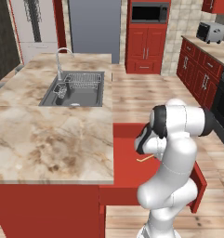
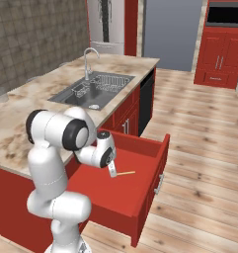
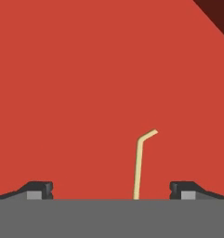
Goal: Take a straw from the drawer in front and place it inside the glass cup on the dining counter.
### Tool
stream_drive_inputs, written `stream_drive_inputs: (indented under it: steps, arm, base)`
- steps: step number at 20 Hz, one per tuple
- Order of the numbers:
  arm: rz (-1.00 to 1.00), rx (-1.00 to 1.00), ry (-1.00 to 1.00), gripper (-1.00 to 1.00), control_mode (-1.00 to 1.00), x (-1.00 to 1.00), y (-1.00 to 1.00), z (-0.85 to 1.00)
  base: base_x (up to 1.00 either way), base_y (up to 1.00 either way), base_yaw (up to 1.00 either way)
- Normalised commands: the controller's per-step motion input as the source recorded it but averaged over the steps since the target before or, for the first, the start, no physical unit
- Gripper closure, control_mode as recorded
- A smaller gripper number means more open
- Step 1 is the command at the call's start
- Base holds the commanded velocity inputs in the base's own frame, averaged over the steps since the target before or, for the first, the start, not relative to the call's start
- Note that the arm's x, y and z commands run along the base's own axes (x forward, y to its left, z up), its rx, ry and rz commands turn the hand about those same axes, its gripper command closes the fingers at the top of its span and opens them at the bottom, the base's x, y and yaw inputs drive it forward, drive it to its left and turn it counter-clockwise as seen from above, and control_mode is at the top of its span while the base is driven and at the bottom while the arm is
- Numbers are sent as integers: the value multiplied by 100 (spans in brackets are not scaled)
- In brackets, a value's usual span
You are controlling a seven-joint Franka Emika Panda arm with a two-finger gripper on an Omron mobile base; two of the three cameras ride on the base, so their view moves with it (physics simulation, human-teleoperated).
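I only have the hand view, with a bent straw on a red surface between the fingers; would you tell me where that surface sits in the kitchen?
Observer: It is the floor of the drawer, which stands open from under the dining counter.
Operator: Thank you. How does the straw lie in it?
Observer: The straw lies flat near the drawer's middle, with the fingers just above one end.
Operator: And what is on that counter?
Observer: A steel sink with a faucet is set in it, beyond the drawer.
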Motion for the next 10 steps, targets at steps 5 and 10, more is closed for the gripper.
stream_drive_inputs:
  steps: [5,10]
  arm:
    - [0,2,0,-100,-100,4,0,-8]
    - [0,2,0,-100,-100,9,0,-17]
  base:
    - [0,0,0]
    - [0,0,0]
